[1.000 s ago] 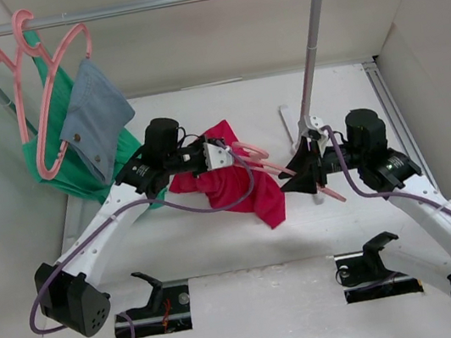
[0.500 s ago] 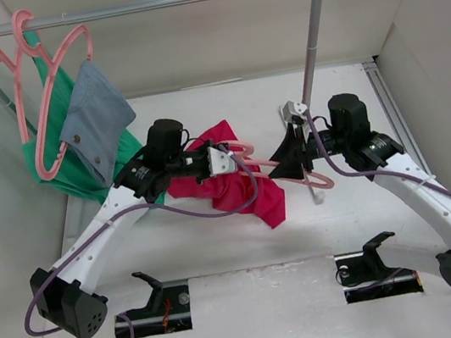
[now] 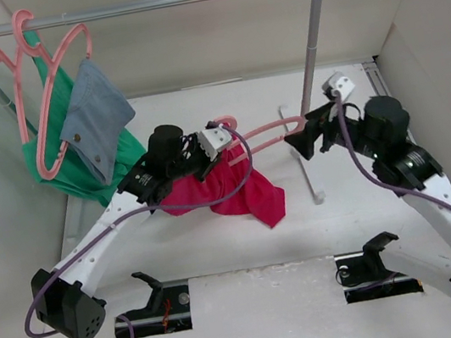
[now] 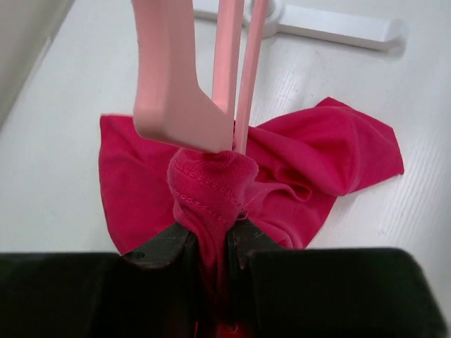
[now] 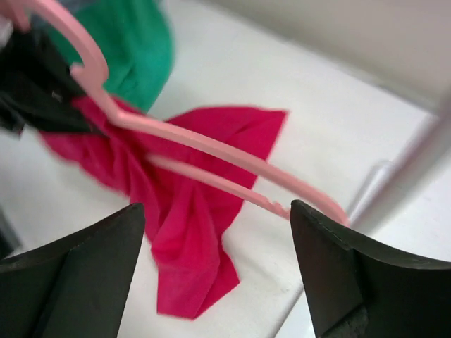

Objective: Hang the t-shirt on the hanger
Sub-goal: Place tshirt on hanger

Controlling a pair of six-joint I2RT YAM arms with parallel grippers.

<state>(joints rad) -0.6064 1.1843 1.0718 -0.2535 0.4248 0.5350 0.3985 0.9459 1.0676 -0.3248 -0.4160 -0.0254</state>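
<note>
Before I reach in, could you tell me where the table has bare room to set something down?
The near strip of table between the arm bases is bare, as is the far strip between the green garment and the rack post. The middle is crowded: the left gripper clamps the t-shirt, and the hanger spans across to the right gripper.

The t-shirt [image 4: 317, 162] bunches over the tips of the left claw [image 4: 210, 236], hiding whether the hanger [image 4: 169, 84] is pinched too; the hanger's upper part runs off the top edge. The right wrist view is blurred: whether the hanger's end touches the right claw [image 5: 215, 211] is unclear.
</note>
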